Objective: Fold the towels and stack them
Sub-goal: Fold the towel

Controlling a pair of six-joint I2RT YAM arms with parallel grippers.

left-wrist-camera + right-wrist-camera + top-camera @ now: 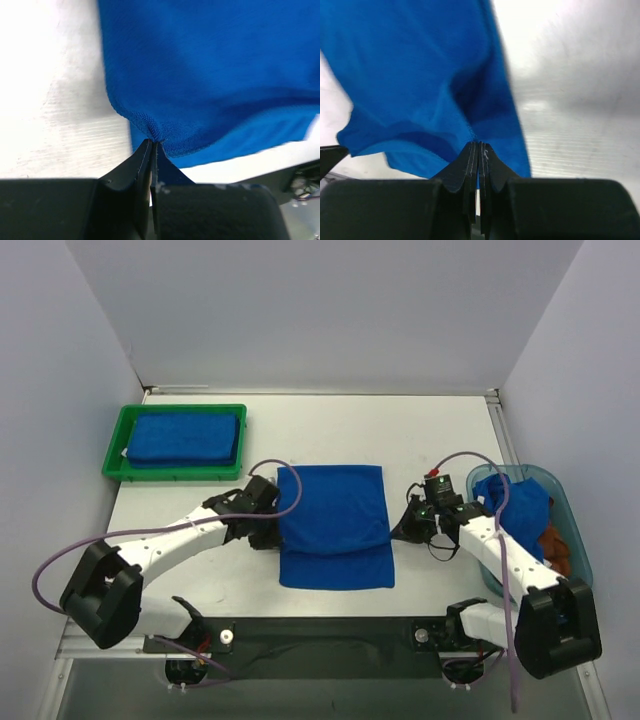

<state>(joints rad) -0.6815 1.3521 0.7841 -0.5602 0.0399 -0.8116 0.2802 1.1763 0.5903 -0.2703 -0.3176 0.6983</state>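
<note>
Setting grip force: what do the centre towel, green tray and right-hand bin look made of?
Centre towel: soft terry cloth, matte blue; looped nap shows at its pinched edge. Green tray: likely rigid plastic, smooth moulded rim. Bin: translucent teal plastic, seemingly; cloths show through its wall.

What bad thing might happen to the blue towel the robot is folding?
1. The left gripper and right gripper each pinch only a thin edge of the royal blue terry towel, so it might slip free.
2. Its upper layer stops short of the lower layer's near edge, so the fold may end uneven.
3. The right arm lies close to the translucent teal plastic bin, where another blue towel lies inside; it might snag.
</note>
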